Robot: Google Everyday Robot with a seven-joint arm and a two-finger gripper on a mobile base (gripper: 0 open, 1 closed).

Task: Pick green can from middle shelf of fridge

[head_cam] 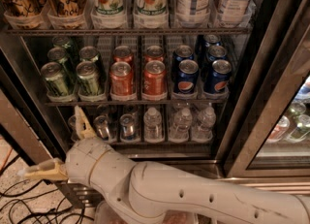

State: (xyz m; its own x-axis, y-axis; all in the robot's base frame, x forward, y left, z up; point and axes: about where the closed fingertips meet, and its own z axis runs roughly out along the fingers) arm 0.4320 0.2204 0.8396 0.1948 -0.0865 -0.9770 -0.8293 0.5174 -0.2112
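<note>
Gripper (48, 140): two tan fingers (83, 123) spread wide apart, holding nothing, one pointing up by the bottle rack, one pointing left; low at the fridge's (271, 97) near left. Arm (193, 196): smooth white segmented shell, reaching in from lower right. Green can (88, 77): shiny cylinder with silver top, front left of the middle shelf (131, 102), a thin wire rack, above and apart from the gripper.
</note>
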